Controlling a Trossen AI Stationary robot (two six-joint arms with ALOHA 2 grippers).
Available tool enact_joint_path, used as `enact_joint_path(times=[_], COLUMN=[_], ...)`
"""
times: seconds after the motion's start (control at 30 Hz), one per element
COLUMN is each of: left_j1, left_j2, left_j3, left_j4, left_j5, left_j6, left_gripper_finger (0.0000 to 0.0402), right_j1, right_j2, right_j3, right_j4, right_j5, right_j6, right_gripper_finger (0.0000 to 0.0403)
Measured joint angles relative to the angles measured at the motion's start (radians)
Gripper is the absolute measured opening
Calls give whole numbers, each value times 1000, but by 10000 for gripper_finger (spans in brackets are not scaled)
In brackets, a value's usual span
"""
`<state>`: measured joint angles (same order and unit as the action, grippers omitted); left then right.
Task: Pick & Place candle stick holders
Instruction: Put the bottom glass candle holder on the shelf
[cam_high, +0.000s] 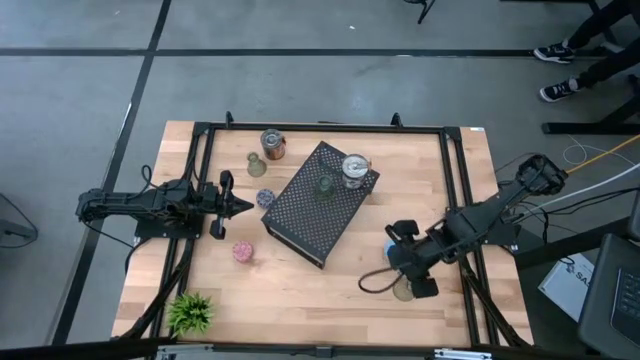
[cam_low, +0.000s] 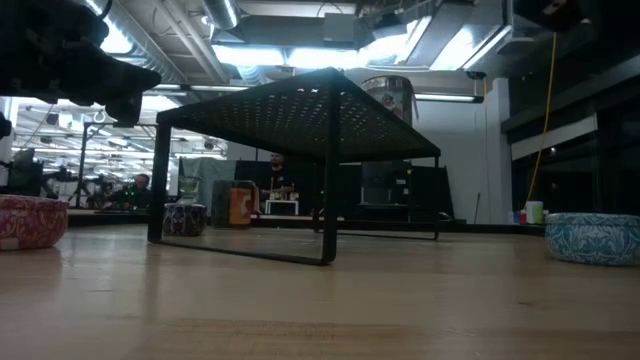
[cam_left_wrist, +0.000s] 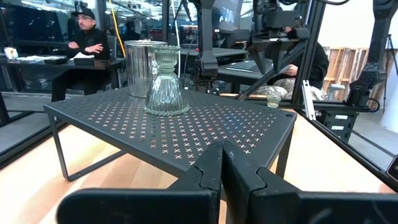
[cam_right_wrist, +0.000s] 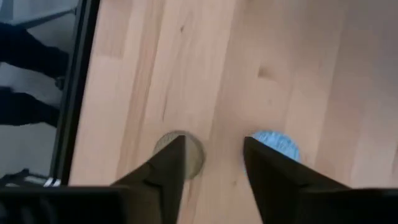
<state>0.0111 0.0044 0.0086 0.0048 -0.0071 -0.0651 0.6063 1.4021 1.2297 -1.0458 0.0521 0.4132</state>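
Observation:
A black perforated shelf (cam_high: 318, 205) stands mid-table and carries a green glassy holder (cam_high: 322, 185) (cam_left_wrist: 165, 84) and a silver can holder (cam_high: 354, 170) (cam_left_wrist: 142, 65). A copper can (cam_high: 272, 143), an olive holder (cam_high: 256, 164), a purple round (cam_high: 265, 198) and a pink round (cam_high: 242, 251) rest on the wood to its left. My right gripper (cam_high: 398, 265) (cam_right_wrist: 214, 152) hangs open above the table near the right front, pointing steeply down. Bare wood shows between its fingers, with an olive holder (cam_right_wrist: 180, 152) on one side and a blue round (cam_right_wrist: 277, 144) on the other. My left gripper (cam_high: 240, 206) (cam_left_wrist: 222, 163) waits shut, level, left of the shelf.
A small green plant (cam_high: 190, 312) stands at the near left corner. A black frame rail (cam_high: 462, 180) runs along the table's edges. A loose dark cable loop (cam_high: 375, 282) lies beside the right gripper. People sit in the room beyond the table.

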Motion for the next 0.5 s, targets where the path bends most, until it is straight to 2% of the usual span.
enact_joint_path(times=[0.27,0.5], left_j1=[0,0], left_j2=[0,0], left_j3=[0,0], left_j4=[0,0], left_j5=[0,0], left_j6=[0,0], left_gripper_finger=[2,2], right_j1=[124,200], right_j2=[0,0], right_j3=[0,-33], right_j4=[-28,-4], right_j5=[23,26], right_j6=[-1,-1], right_gripper_finger=[277,329])
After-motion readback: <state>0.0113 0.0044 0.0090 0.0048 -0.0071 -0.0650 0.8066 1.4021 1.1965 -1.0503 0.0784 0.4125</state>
